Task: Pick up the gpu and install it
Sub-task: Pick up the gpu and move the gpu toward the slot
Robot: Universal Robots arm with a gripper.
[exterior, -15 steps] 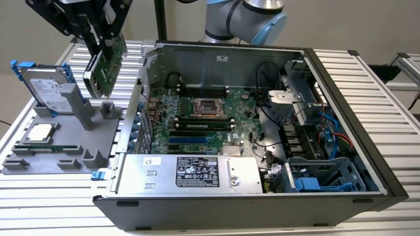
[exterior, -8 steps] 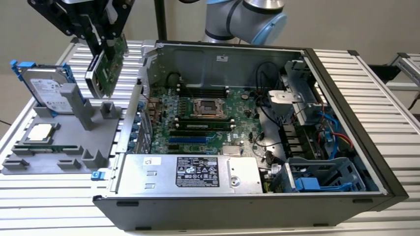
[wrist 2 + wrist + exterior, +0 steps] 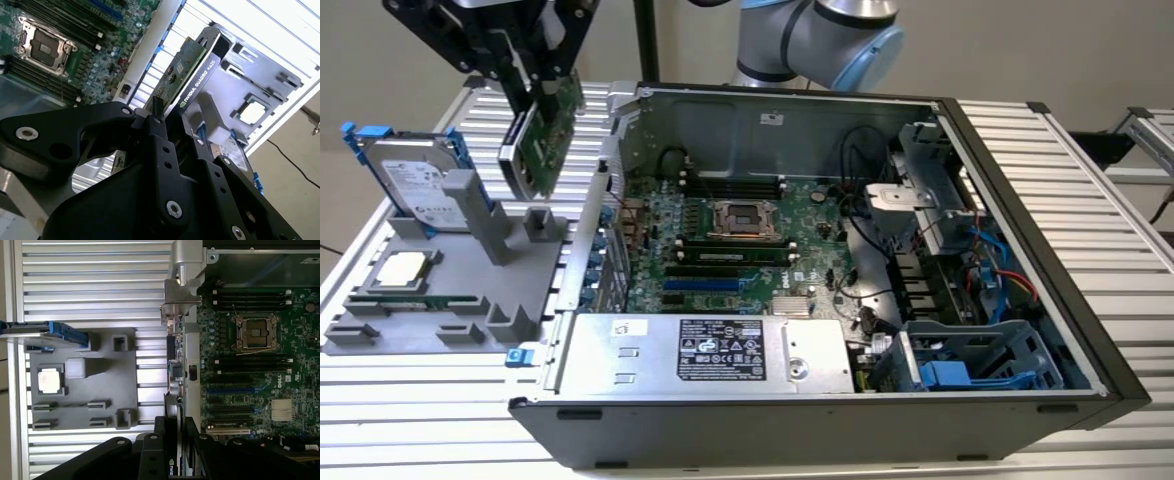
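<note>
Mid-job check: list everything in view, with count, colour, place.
table: one, silver slats, under everything
case: one, black, lying open
motherboard: one, green, inside the case
fixture: one, grey, beside the case
hard drive: one, silver with blue clips, upright on the fixture
processor chip: one, silver, on the fixture
gpu: one, green with black cooler, in the air above the fixture
gripper: one, black, shut on the gpu
arm: one, grey-blue, behind the case

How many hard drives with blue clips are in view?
1: the hard drive stands on edge in the grey holder, at the exterior view's left. Others may sit hidden inside the case.
</note>
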